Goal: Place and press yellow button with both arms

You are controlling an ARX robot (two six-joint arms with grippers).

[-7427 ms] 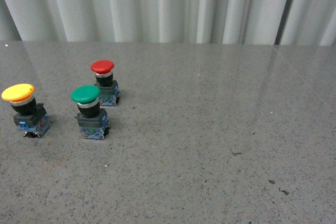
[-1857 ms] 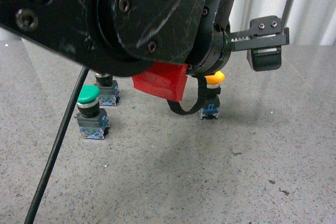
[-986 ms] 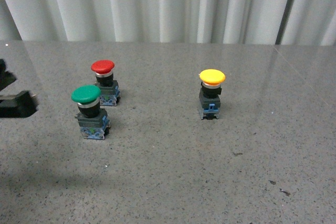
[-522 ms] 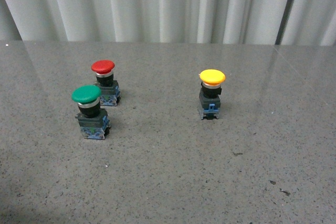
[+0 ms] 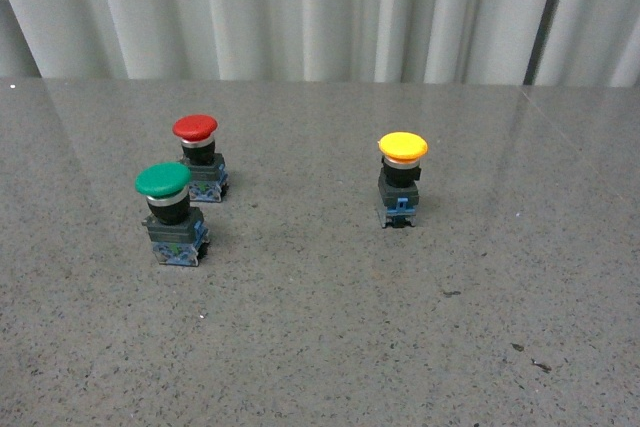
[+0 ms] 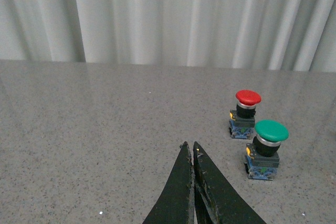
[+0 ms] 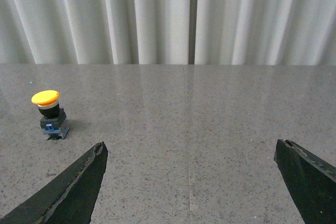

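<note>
The yellow button stands upright near the middle of the grey table, alone; it also shows in the right wrist view, far from the fingers. Neither arm shows in the front view. My left gripper is shut and empty, its two black fingers pressed together above bare table, a short way from the green-capped button. My right gripper is wide open and empty, its fingertips far apart over bare table.
A green-capped button and a red-capped button stand close together at the table's left. The red one also shows in the left wrist view. A pale pleated curtain hangs behind the table's far edge.
The yellow button went from the far left to the table's middle. The left arm that covered the view has withdrawn to the left and out of sight. Nothing has moved in the last half second.
</note>
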